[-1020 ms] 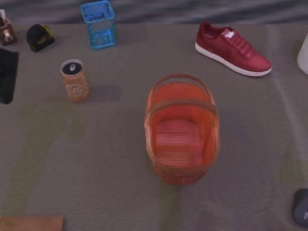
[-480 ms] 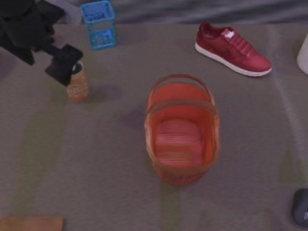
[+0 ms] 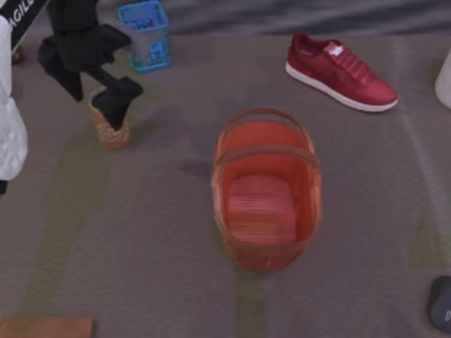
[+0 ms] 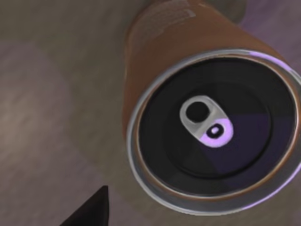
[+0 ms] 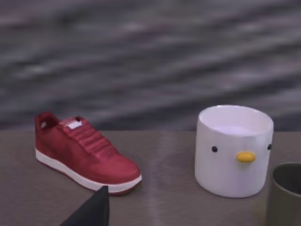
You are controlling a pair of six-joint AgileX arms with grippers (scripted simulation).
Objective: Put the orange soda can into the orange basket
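The orange soda can [image 3: 110, 131] stands upright at the back left of the table. Its dark, silver-rimmed top [image 4: 214, 132] fills the left wrist view. My left gripper [image 3: 95, 97] hangs right over the can, open, with its black fingers [image 3: 118, 97] spread wider than the can and covering its top from above. One fingertip [image 4: 91, 209] shows beside the rim, apart from it. The orange basket [image 3: 266, 184], large and oval with an arched handle, sits mid-table to the can's right with nothing in it. My right arm is parked out of the top view; one fingertip [image 5: 94, 209] shows in its wrist view.
A small blue square basket [image 3: 144, 35] stands just behind the can. A red shoe [image 3: 340, 70] lies at the back right, with a white duck-faced mug [image 5: 233, 148] and a grey-green cup [image 5: 284, 195] beside it. A dark object [image 3: 440, 303] sits at the front right, a brown slab [image 3: 46, 327] at the front left.
My left arm has swung in from the back left corner and now hangs over the can, closer than half a second ago. The can and the basket have not moved.
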